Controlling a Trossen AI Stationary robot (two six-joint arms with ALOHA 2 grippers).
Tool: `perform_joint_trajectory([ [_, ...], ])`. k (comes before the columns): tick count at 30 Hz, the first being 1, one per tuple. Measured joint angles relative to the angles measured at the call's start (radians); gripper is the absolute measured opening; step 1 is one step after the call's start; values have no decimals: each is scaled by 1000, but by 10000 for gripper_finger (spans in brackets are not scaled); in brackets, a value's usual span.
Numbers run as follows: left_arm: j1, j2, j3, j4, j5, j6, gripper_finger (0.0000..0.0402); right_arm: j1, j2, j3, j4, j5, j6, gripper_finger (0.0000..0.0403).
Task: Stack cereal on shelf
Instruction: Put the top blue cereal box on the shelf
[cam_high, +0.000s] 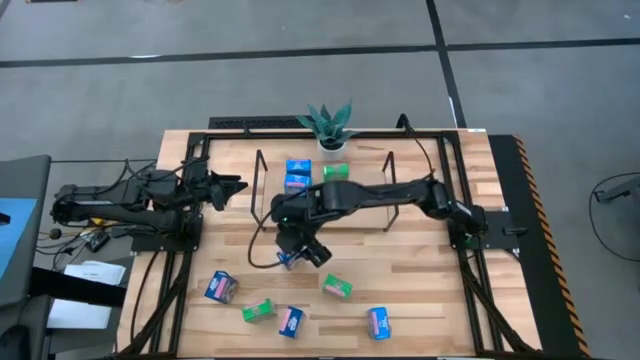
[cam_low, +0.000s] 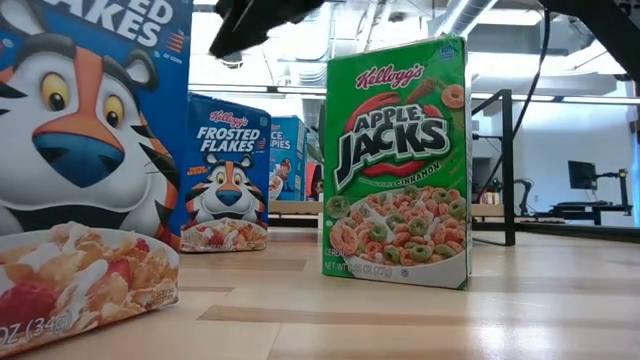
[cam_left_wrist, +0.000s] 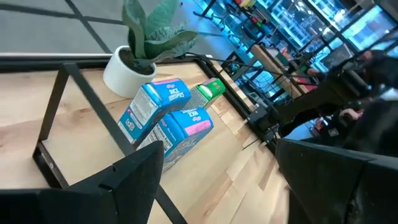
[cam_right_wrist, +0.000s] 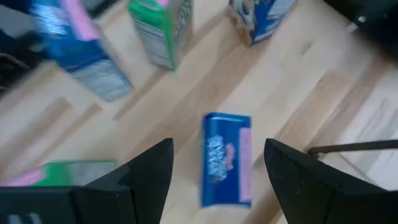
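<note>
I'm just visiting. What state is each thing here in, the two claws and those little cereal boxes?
Right gripper: open, fingers well above a blue box, not closed on it.
Blue box: standing upright on the table.
Left gripper: open, empty, beside the shelf.
Shelf: holds two blue boxes and a green box.
Apple Jacks box: upright on the table, off the shelf.

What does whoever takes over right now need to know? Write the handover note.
Right gripper: jaws open, over a blue box standing on the table, not gripped.
Left gripper: jaws open, waiting at the shelf's left end.
Done: two blue boxes and one green box on the shelf.
Left: that blue box plus five loose boxes towards the table's front.
</note>
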Motion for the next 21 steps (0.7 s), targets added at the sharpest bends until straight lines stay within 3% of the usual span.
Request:
perform_joint_trajectory([
  [5,0,0,0,-2,-2,-27,300,2,36,1,7,91,-13,277],
  [21,0,0,0,-1,-12,-38,300,1,56,-2,-12,95,10,277],
])
